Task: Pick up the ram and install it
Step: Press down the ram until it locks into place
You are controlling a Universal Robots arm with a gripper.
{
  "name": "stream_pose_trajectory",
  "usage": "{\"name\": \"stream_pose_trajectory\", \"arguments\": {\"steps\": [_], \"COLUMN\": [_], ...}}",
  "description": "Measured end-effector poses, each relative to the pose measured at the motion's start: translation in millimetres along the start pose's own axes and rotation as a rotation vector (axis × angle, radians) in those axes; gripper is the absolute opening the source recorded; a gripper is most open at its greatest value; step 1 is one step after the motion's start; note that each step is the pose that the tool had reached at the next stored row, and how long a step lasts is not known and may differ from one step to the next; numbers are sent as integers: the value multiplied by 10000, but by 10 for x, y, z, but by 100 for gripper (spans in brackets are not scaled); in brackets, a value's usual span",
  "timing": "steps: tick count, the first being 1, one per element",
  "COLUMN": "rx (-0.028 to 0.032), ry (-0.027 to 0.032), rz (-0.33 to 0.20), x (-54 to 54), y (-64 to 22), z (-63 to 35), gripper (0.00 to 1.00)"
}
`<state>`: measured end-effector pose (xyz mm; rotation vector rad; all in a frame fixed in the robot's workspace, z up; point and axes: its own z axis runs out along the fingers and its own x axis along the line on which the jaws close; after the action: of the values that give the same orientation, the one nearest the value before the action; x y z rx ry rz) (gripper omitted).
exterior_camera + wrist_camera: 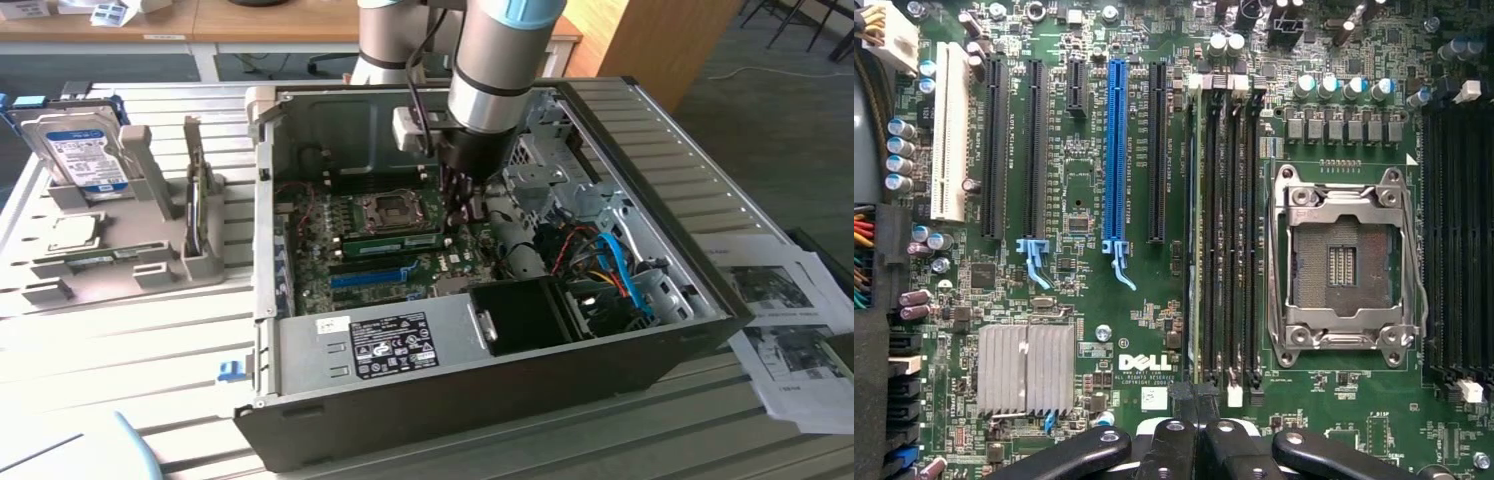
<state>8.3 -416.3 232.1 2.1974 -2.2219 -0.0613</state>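
**End Effector Closed Above the Memory Slots**

The black two-fingered end effector (1197, 425) has its fingers pressed together, with no object between them. It is positioned inside the open black-and-grey computer case (694, 330), directly above the green motherboard (1104, 330).

In the wrist view, the fingertips align with one end of a bank of black memory slots (1239, 230). The ram (1194, 230), a long narrow green circuit-board stick, stands on edge in the slot of that bank nearest the long blue expansion slot (1116, 150). In the exterior view the ram (394, 241) lies just beside the silver open processor socket (391, 208). Whether the ram is fully seated cannot be determined.

Other items on the motherboard: a ribbed silver heatsink (1026, 368) and a white expansion slot (950, 132).

The case lies on its side on the slatted pale tabletop (147, 340). Near the edge of the tabletop on the exterior view's left, a grey plastic parts holder (127, 255) carries an upright hard drive with a blue label (83, 150). Printed paper sheets (794, 330) lie at the opposite edge.
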Motion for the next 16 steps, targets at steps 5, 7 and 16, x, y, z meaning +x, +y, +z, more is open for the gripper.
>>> {"name": "stream_pose_trajectory", "arguments": {"steps": [5, 7, 16], "rx": [0, -1, 0], "ry": [0, 2, 0], "rz": [0, 0, 1], "x": [0, 1, -16], "y": [-1, -1, -1], "z": [21, 26, 28], "gripper": [9, 9, 9]}}
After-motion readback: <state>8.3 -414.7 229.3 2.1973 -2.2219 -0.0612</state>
